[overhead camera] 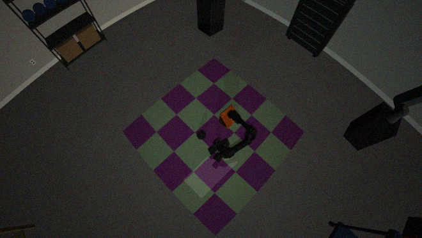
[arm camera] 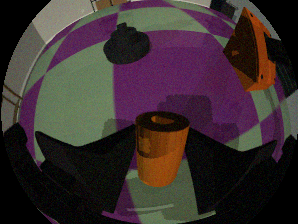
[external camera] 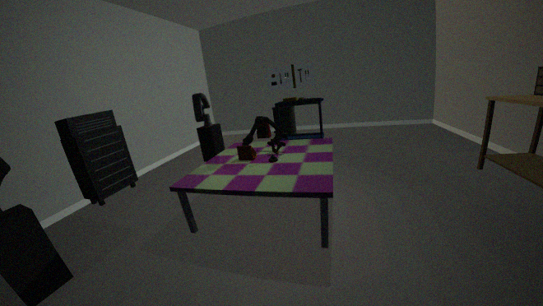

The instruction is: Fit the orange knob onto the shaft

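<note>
The orange knob (arm camera: 161, 155) is upright between the two dark fingers in the wrist view, its round top and hole facing up. My gripper (arm camera: 161, 130) (external camera: 276, 150) is shut on it and holds it above the checkered table. The hole's flat side is hard to make out. The dark round pedestal (overhead camera: 201, 134) (external camera: 273, 159) (arm camera: 126, 48) stands apart from the knob, farther out in the wrist view. Its short shaft (arm camera: 122, 28) sticks up with nothing on it. The knob cannot be made out in the top and exterior views.
An orange angular block (overhead camera: 226, 119) (external camera: 246, 153) (arm camera: 248, 55) stands by the arm's base, to the right of the pedestal in the wrist view. The purple and green table (overhead camera: 215, 214) (external camera: 314, 183) carries these things. Shadows of the arm fall on it.
</note>
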You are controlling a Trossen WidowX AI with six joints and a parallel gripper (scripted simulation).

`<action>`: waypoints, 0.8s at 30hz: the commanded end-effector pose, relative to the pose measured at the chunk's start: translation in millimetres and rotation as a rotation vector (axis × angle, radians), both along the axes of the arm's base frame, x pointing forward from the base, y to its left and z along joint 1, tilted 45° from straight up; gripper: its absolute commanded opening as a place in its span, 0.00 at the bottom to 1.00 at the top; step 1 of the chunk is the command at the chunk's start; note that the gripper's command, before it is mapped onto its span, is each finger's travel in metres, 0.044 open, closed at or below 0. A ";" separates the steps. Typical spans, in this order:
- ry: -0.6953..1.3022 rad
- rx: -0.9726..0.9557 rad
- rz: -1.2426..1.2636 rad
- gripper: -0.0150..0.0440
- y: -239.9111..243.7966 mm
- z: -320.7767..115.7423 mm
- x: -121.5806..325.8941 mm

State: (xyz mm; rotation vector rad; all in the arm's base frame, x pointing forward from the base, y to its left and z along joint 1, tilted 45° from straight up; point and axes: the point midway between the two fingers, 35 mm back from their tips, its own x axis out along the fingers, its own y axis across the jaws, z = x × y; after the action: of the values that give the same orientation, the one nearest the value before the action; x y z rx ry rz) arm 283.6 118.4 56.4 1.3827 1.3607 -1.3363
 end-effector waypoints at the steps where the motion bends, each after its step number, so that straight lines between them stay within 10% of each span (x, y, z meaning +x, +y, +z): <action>1: 0.010 -0.078 0.009 0.56 2.8 4.3 1.2; 24: 0.066 -0.466 0.067 0.56 22.3 20.9 6.0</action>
State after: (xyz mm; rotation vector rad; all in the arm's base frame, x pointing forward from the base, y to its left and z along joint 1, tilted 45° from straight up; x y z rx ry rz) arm 288.7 137.5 75.2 1.0293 1.0825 -1.5221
